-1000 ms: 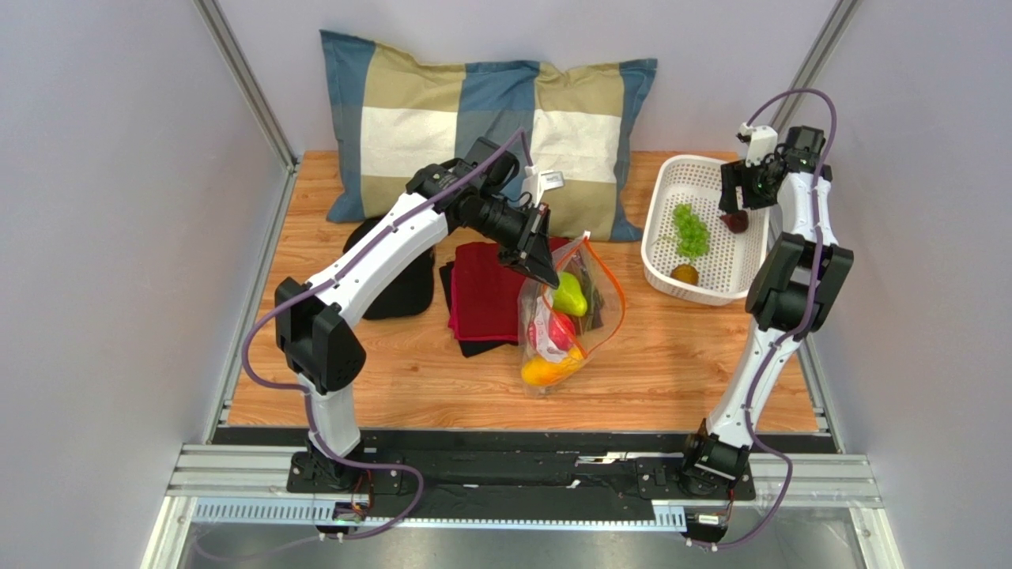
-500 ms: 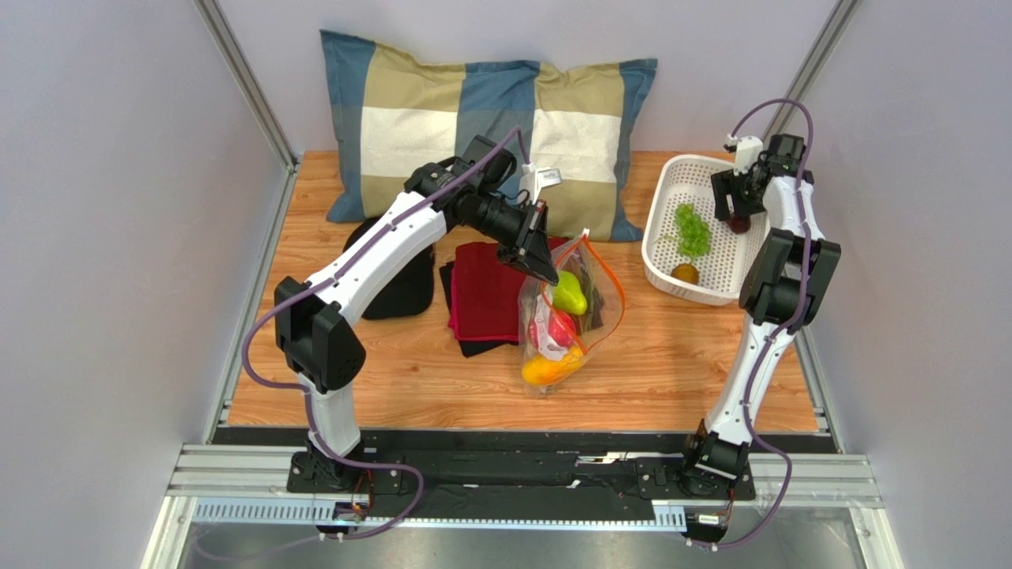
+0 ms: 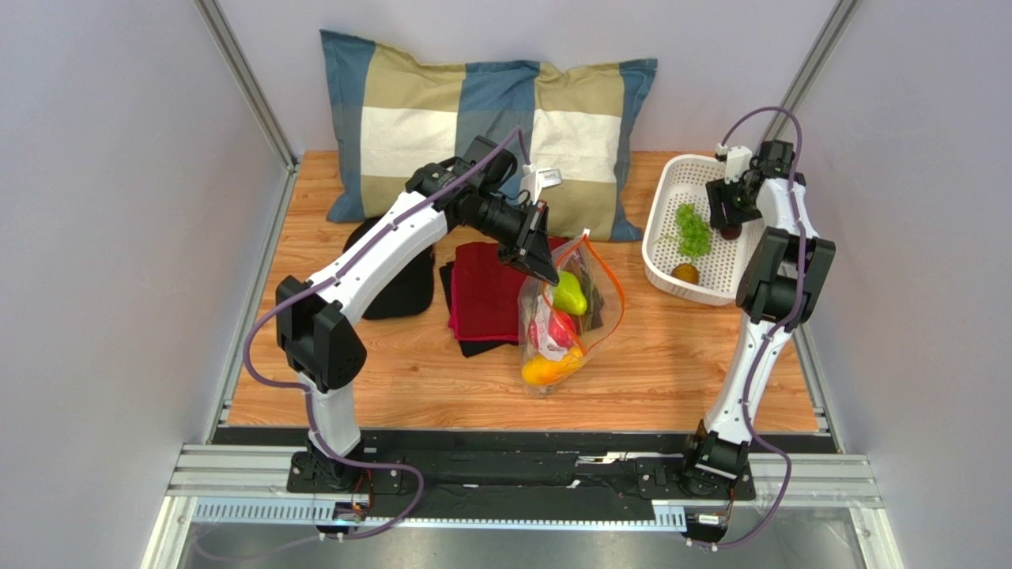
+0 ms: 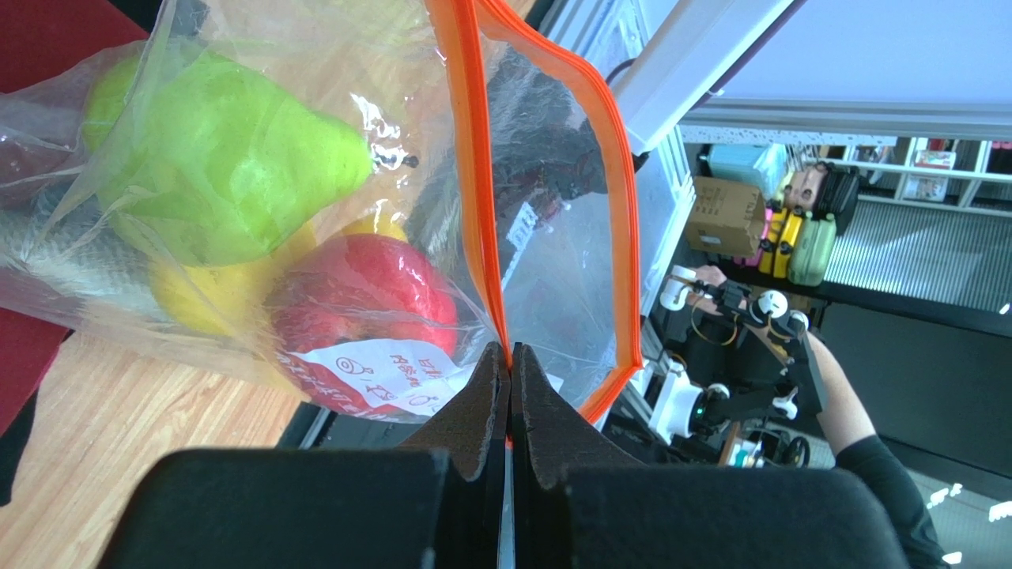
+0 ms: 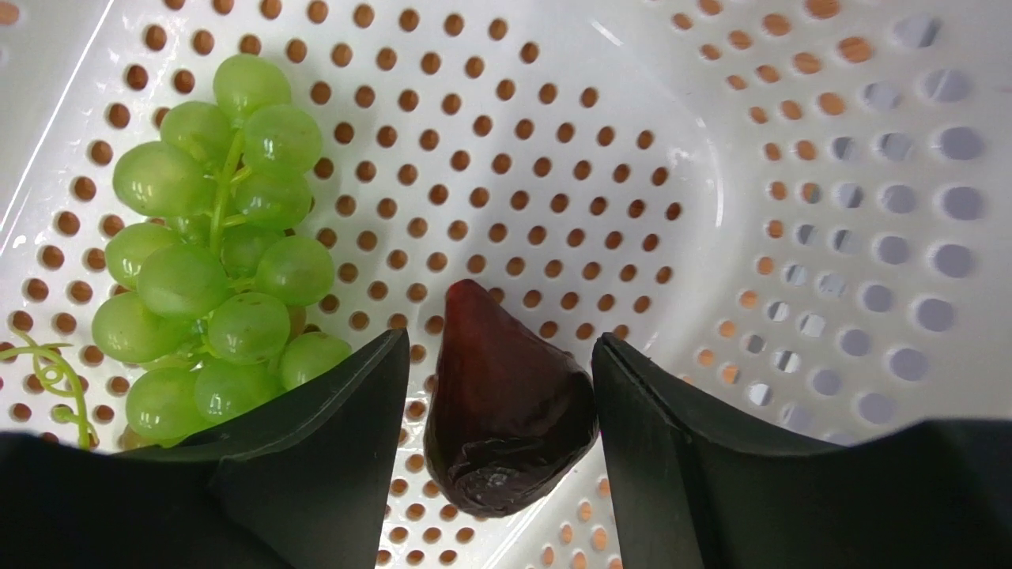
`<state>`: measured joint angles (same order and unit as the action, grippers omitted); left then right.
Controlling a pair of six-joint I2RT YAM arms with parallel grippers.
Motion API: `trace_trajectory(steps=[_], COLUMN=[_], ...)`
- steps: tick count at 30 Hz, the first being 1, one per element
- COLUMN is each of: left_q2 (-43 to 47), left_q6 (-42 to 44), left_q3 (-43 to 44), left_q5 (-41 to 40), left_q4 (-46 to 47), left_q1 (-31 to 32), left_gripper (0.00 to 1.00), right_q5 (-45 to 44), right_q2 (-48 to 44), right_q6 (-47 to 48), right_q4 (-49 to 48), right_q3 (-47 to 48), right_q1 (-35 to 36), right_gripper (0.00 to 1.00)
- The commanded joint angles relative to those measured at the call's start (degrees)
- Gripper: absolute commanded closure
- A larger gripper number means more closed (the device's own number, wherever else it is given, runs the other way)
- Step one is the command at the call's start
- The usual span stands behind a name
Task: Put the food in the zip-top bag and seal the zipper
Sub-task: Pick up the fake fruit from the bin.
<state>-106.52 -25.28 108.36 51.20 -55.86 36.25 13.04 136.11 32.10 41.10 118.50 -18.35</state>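
Note:
My left gripper is shut on the orange-red zipper and holds up the mouth of the clear zip-top bag. Inside the bag lie a green pear, a red round fruit and yellow pieces. My right gripper is down in the white perforated basket, open, with its jaws on either side of a dark red fruit and a slim gap on the left only. A green grape bunch lies just left of it.
The basket stands at the back right and also holds an orange-brown piece. A checked pillow lies along the back. A dark red cloth over black fabric lies under and left of the bag.
My right gripper has dropped lower and leftward into the basket, and its jaws have narrowed around the dark red fruit. The left arm and bag have not moved.

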Motion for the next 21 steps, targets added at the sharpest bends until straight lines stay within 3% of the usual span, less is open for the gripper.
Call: trace_trajectory(steps=[1, 4, 7, 8, 9, 12, 17, 21], left_q2=[-0.18, -0.09, -0.01, 0.00, 0.08, 0.35, 0.70, 0.79], left_q6=[-0.47, -0.47, -0.47, -0.39, -0.39, -0.30, -0.12, -0.12], left_q3=[0.36, 0.36, 0.28, 0.19, 0.19, 0.10, -0.34, -0.60], left_q5=[1.89, 1.89, 1.89, 1.80, 1.71, 1.45, 1.27, 1.53], left_q4=[1.89, 2.07, 2.07, 2.15, 1.98, 2.07, 1.98, 1.98], left_q1=[-0.39, -0.57, -0.57, -0.57, -0.65, -0.65, -0.57, -0.65], left_gripper=[1.00, 1.00, 1.00, 1.00, 1.00, 1.00, 1.00, 1.00], right_q5=[0.67, 0.41, 0.15, 0.06, 0.15, 0.23, 6.02, 20.92], right_q2=[-0.76, -1.90, -2.78, -3.65, -4.27, -6.90, -16.30, -28.16], right_q6=[1.39, 1.91, 1.83, 2.00, 2.18, 1.48, -1.76, -5.90], right_q4=[1.17, 1.61, 3.45, 3.72, 3.64, 3.90, 6.87, 11.27], right_q3=[-1.86, -3.27, -3.71, -4.41, -4.85, -4.68, -3.36, -7.12], right_q1=[0.59, 0.60, 0.59, 0.59, 0.59, 0.51, 0.51, 1.21], right_gripper=[0.39, 0.43, 0.35, 0.37, 0.50, 0.68, 0.72, 0.73])
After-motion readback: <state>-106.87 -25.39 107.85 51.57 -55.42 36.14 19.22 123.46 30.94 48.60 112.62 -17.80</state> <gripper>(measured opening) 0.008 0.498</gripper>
